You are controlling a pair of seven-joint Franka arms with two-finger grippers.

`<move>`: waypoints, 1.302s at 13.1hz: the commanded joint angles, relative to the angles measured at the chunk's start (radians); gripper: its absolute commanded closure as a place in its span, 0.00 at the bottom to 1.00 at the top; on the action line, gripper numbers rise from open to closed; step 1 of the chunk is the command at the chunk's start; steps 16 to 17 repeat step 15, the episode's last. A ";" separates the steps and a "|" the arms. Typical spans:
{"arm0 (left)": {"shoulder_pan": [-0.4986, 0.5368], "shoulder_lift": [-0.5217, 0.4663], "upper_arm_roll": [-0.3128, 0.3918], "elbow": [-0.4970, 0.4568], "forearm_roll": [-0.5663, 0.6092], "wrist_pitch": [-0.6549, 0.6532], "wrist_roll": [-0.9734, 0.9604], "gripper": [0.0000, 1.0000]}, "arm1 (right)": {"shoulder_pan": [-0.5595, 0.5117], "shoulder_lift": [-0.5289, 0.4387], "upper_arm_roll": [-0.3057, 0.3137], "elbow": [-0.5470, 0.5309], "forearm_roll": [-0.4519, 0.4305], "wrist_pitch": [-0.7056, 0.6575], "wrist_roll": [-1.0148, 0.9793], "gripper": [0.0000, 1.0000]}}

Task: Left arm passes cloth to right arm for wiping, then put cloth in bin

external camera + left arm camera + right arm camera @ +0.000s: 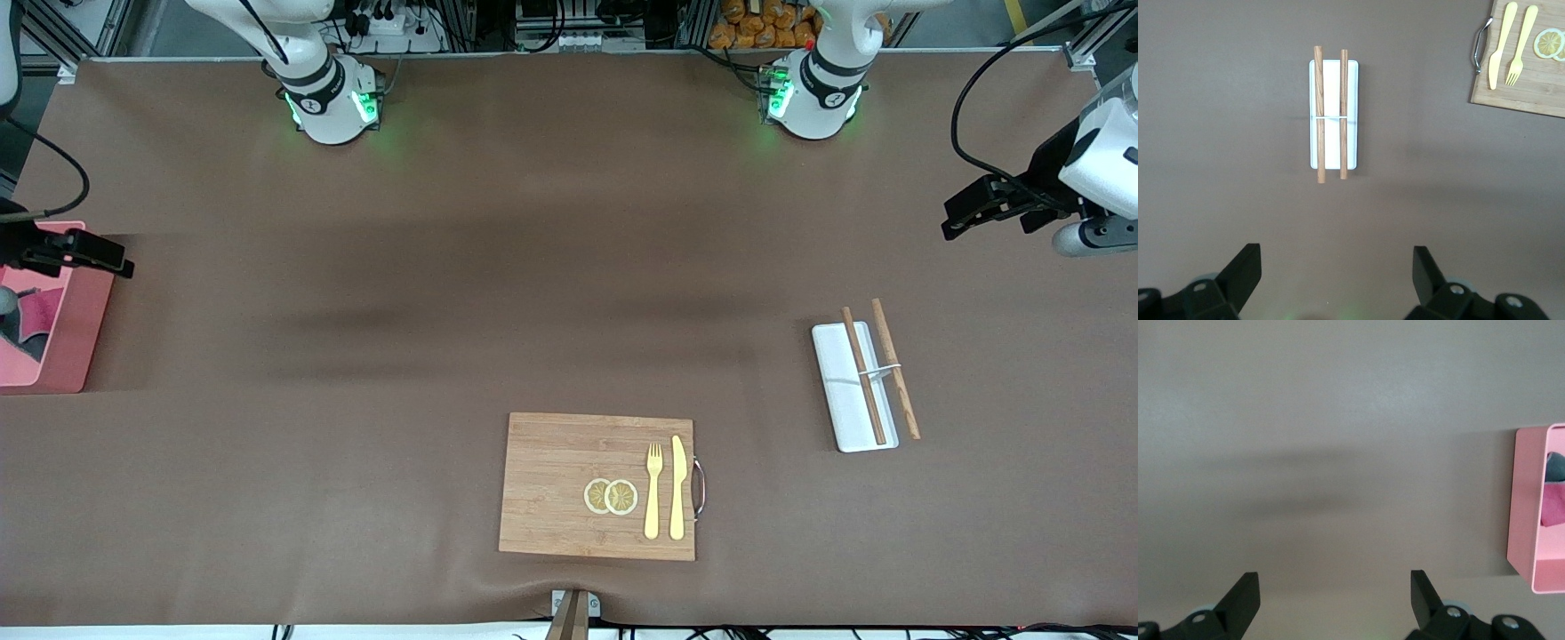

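The magenta cloth (40, 311) lies crumpled in the salmon-pink bin (76, 329) at the right arm's end of the table, with some dark underside showing. It also shows in the right wrist view (1555, 503), inside the bin (1525, 507). My right gripper (116, 262) hangs over the bin's edge, open and empty (1335, 580). My left gripper (956, 222) is up in the air at the left arm's end of the table, open and empty (1336, 257), over bare table beside the white tray.
A white tray (840, 391) with two wooden chopsticks (893, 369) across it lies toward the left arm's end (1331, 143). A wooden board (551, 489) with a yellow fork, a knife and lemon slices lies near the front camera.
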 commanded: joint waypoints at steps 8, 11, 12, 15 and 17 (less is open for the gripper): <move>0.006 -0.054 -0.003 -0.025 -0.002 0.025 0.037 0.00 | 0.044 -0.059 -0.013 0.033 0.007 0.065 0.032 0.00; 0.006 -0.044 -0.003 0.006 -0.010 0.015 0.027 0.00 | 0.044 -0.060 -0.013 0.037 0.006 0.065 0.034 0.00; 0.006 -0.044 -0.001 0.012 -0.007 0.007 0.023 0.00 | 0.047 -0.060 -0.013 0.035 0.006 0.065 0.034 0.00; 0.004 -0.044 -0.001 0.014 -0.004 0.005 0.023 0.00 | 0.057 -0.060 -0.013 0.037 0.000 0.066 0.034 0.00; 0.004 -0.044 -0.001 0.014 -0.004 0.005 0.023 0.00 | 0.057 -0.060 -0.013 0.037 0.000 0.066 0.034 0.00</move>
